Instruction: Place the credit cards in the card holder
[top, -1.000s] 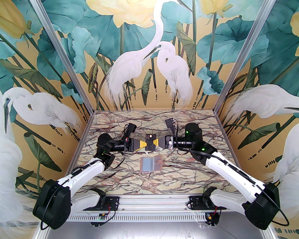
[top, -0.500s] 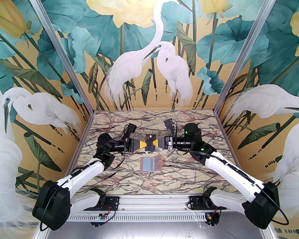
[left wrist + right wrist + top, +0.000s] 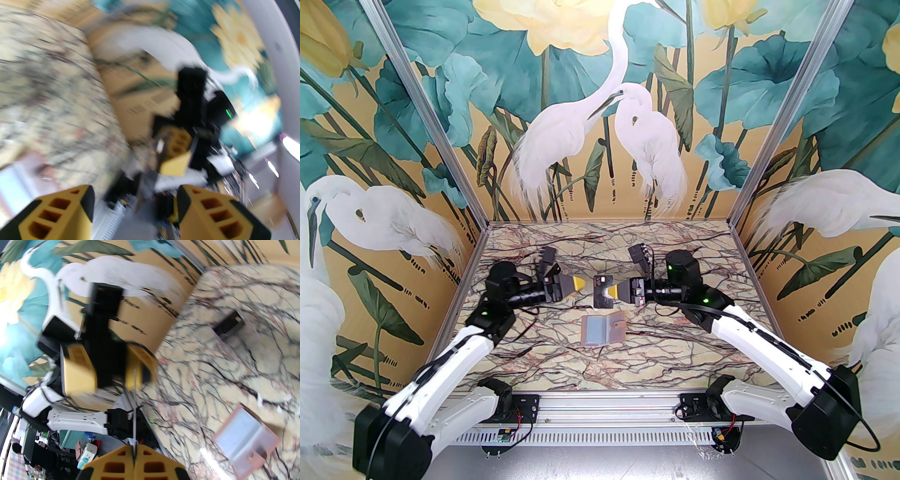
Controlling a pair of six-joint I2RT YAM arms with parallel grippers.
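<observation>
Marble-veined counter [image 3: 675, 356], heron mural on the walls. Step in hand: taking one card to the wallet. Right tool [image 3: 613, 292] is clenched on a black credit card [image 3: 601, 290], held up off the counter just beyond the card holder [image 3: 602, 329]. Left tool [image 3: 580, 283] is released, fingers spread with nothing between them, just left of the card and apart from it. Holder lies flat and open, snap tab on the right. Its sleeves [image 3: 239, 439] look empty. Next move, my read: bring the card's edge down into a sleeve mouth, and the left tool probably has to pin the holder. Clear box [image 3: 230, 328] farther back holds something dark, likely more cards.
</observation>
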